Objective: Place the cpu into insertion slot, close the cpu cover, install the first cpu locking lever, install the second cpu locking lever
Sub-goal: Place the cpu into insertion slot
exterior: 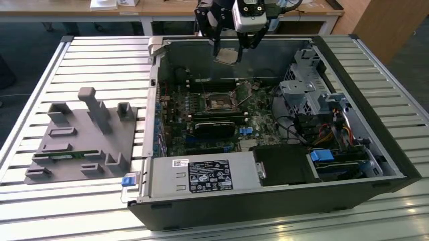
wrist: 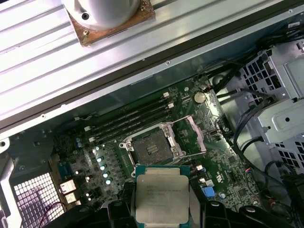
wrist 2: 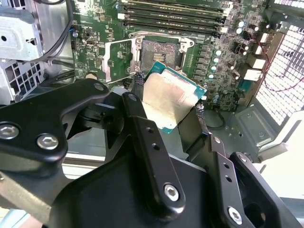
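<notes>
My gripper [exterior: 228,50] is shut on the cpu [exterior: 226,55], a flat square chip with a silvery-tan face and green edge. It hangs tilted above the back of the open computer case. In both wrist views the cpu [wrist 2: 171,97] [wrist: 161,192] sits between the two fingers [wrist 2: 137,81], held by opposite edges. The insertion slot [exterior: 220,103] [wrist 2: 159,52] [wrist: 151,148] lies uncovered on the motherboard below, its dull contact centre showing. The cpu cover [wrist 2: 118,59] [wrist: 192,135] stands flipped open beside the slot. The cpu is well above the slot and touches nothing else.
The case wall [exterior: 155,75] rings the board. A drive cage [exterior: 312,93] and cables fill the exterior view's right, a power supply [exterior: 201,175] the front. Long memory slots [wrist: 128,118] run beside the socket. A grey fixture [exterior: 80,135] stands on the slatted table [exterior: 40,75].
</notes>
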### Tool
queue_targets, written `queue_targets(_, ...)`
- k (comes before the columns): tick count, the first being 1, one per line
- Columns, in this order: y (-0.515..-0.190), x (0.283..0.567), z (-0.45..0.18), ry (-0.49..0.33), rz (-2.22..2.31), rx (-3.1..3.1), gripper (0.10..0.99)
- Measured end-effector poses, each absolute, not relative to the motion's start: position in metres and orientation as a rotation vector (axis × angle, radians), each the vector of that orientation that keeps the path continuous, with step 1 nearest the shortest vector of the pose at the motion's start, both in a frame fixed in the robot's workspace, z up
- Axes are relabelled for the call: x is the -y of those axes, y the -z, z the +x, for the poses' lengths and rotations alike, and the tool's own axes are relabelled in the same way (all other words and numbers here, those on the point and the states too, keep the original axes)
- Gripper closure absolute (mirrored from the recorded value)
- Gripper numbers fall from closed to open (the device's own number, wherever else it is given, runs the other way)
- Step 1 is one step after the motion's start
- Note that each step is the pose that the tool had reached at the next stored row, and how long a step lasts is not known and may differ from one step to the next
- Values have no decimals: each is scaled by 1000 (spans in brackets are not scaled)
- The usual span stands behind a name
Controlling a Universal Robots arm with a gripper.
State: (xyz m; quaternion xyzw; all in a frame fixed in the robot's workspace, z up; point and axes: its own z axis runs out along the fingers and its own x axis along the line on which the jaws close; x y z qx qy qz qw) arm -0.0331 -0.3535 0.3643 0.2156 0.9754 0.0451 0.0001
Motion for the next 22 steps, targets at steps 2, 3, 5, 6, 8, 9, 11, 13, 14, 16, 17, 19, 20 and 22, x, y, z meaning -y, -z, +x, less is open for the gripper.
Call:
queue_targets(2,-364,354,-33,-142,686,-3062,545)
queue_targets(3,-364,354,-33,-142,690,-3061,545)
queue_targets(5,-364,354,-33,-142,698,-3059,545)
queue_targets(6,-364,354,-33,-142,703,-3058,545)
queue_targets(8,-364,354,-33,-142,711,-3056,545)
queue_targets(9,-364,354,-33,-142,715,-3054,545)
queue_targets(11,-364,354,-33,-142,724,-3052,545)
queue_targets(13,-364,354,-33,-142,732,-3050,545)
queue_targets(14,-364,354,-33,-142,736,-3049,545)
queue_targets(16,-364,354,-33,-141,745,-3046,545)
queue_targets(17,-364,354,-33,-141,749,-3045,545)
queue_targets(19,-364,354,-33,-141,759,-3043,545)
queue_targets(20,-364,354,-33,-141,764,-3041,545)
queue_targets(22,-364,354,-33,-141,773,-3039,545)
